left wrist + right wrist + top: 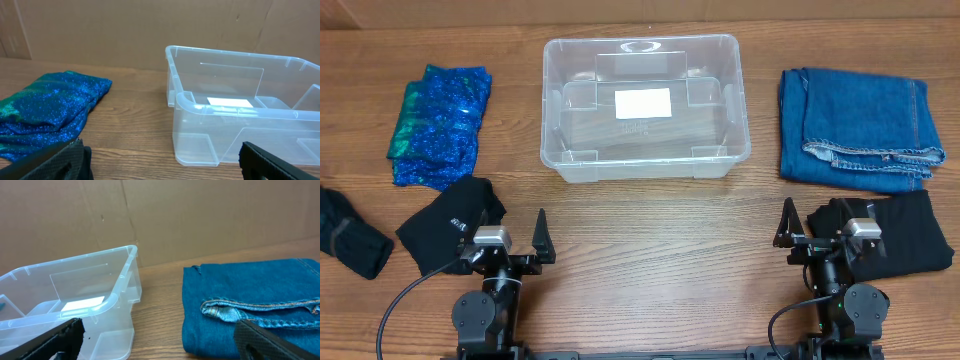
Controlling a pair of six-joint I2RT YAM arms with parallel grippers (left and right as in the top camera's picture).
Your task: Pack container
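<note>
The clear plastic container (548,100) stands empty at the back middle of the table, with a white label on its base. My left gripper (506,242) rests near the front left, open and holding nothing. In the left wrist view the left gripper (162,167) has bare wood between its fingers, and the container (240,112) is ahead to the right. My right gripper (818,232) rests at the front right, open and empty. The right wrist view shows the right gripper (157,345) spread wide, with the container (120,280) ahead on its left.
A sparkly blue-green cloth (440,125) (45,110) lies left of the container. Folded blue jeans (860,125) (250,295) lie to its right. Black garments lie at the far left (350,240), beside the left gripper (445,222), and beside the right gripper (905,235).
</note>
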